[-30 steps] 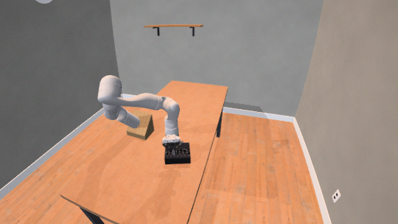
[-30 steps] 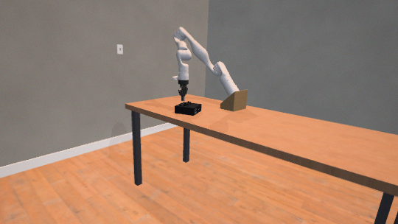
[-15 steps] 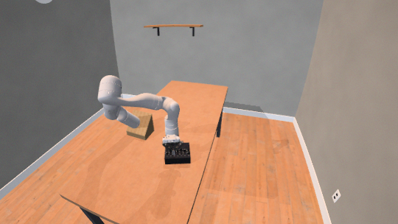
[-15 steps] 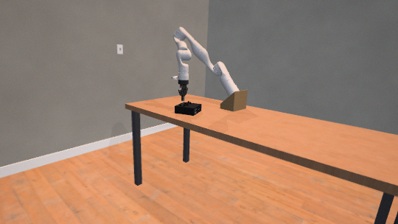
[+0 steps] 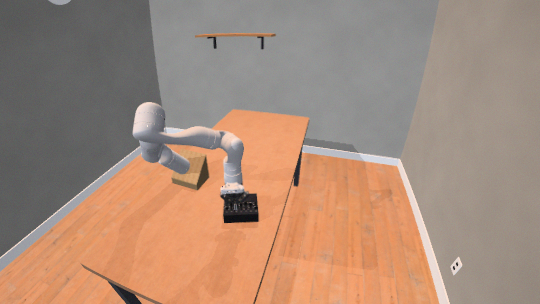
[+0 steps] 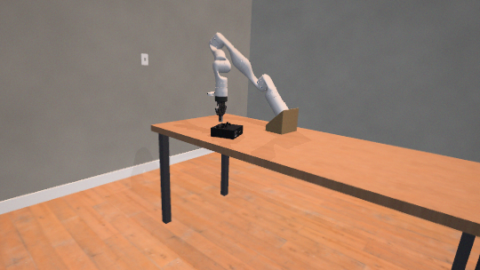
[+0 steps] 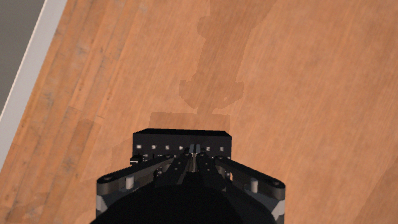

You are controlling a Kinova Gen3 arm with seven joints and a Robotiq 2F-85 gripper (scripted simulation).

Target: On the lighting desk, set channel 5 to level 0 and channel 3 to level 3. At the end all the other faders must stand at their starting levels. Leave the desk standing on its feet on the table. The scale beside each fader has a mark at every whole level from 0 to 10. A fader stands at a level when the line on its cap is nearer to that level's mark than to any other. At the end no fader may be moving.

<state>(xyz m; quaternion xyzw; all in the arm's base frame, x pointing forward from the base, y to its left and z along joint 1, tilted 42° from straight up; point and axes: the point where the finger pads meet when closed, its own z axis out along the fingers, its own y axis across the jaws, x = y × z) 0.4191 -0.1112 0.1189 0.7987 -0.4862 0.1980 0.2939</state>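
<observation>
The lighting desk [image 5: 240, 208] is a small black box standing on the wooden table near its right edge. It also shows in the exterior view [image 6: 227, 131] and in the wrist view [image 7: 183, 142]. Its faders are too small to read in any view. My gripper [image 5: 233, 196] points straight down over the desk's near-arm end, fingers shut with nothing between them. In the exterior view the fingertips [image 6: 220, 118] hang just above the desk's top. In the wrist view the shut fingertips [image 7: 193, 156] meet over the row of faders.
A tan wooden wedge block [image 5: 191, 170] holds the arm's base to the left of the desk. The table's right edge [image 5: 280, 220] runs close beside the desk. A wall shelf [image 5: 235, 36] hangs far behind.
</observation>
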